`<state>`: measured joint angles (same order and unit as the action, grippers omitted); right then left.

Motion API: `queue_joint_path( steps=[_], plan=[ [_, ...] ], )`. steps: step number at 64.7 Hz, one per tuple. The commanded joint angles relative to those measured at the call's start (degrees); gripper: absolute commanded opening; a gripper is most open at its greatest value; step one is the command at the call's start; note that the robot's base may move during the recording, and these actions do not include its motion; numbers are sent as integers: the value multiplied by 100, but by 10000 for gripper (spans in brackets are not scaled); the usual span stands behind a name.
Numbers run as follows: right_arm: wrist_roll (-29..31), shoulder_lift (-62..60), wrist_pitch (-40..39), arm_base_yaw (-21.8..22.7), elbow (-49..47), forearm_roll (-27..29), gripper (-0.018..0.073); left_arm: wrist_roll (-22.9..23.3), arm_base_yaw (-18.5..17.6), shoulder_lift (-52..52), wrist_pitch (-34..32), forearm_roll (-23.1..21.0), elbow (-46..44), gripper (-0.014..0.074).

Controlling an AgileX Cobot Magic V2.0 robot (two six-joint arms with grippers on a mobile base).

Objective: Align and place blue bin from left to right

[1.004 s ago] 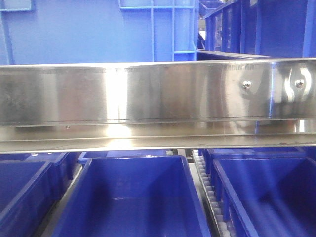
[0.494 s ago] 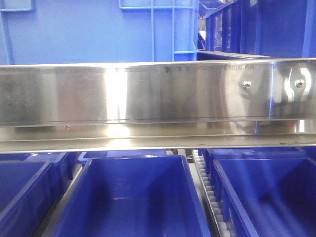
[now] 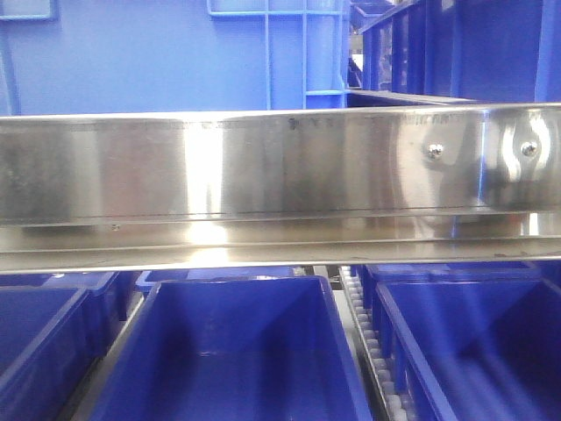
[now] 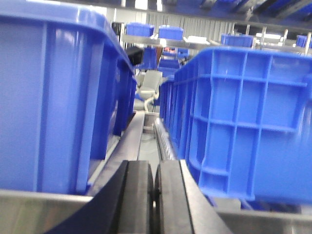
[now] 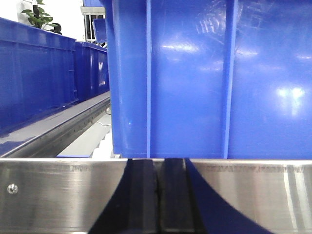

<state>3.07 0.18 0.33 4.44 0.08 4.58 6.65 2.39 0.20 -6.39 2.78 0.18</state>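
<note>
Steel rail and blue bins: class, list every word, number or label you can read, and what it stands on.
None can be read.
Steel rail: faint stamped marks along its top edge, too blurred to read.
Blue bins: no text shows.

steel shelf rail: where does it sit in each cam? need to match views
Front: the steel shelf rail spans the full width, mid-frame.
Left wrist: a strip along the bottom edge, split by the left gripper.
Right wrist: a band across the bottom, behind the right gripper.
Shared landmark: the blue bins standing right behind the rail.
</note>
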Motion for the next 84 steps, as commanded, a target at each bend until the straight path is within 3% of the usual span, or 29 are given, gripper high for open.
queue_joint_path(
  steps=[1, 5, 13, 24, 31, 40, 44, 49, 55, 61, 69, 84],
  plan=[
    [5, -18, -393, 19, -8, 35, -79, -23, -32, -20, -344, -10, -18, 13],
    [5, -18, -466, 19, -8, 35, -79, -23, -32, -20, -257, 10, -325, 13],
    [5, -18, -226, 19, -512, 35, -79, -23, -32, -20, 557, 506, -1268, 17],
    [5, 1, 1395, 19, -1927, 35, -41, -23, -32, 324, 1505, 798, -2666, 17],
    [5, 343, 1915, -14, -2802, 100, 172, -51, -32, 832, 2082, 806, -3525, 56],
    [5, 896, 1902, -14, -3607, 199, 489, -51, -32, 1657, 2596, 806, -4311, 302],
    [5, 1183, 1954, -14, -3900, 199, 573, -51, -32, 2008, 2732, 806, -4524, 415],
    [5, 1581, 2127, -14, -4175, 206, 568, -51, -171, 2361, 2765, 806, -4720, 540],
    [5, 2043, 2464, -14, -4544, 325, 568, -51, -467, 2629, 2831, 806, -4939, 600],
    [243, 2458, 2815, -94, -5017, 599, 568, -51, -849, 2920, 2965, 776, -5224, 599],
    [993, 3135, 3150, -411, -5718, 1246, 568, -51, -1209, 3432, 3415, 638, -5729, 599],
    [1039, 4410, 3910, -1160, -7039, 1261, 568, -51, -1564, 4647, 4249, 409, -6895, 599]
  ],
)
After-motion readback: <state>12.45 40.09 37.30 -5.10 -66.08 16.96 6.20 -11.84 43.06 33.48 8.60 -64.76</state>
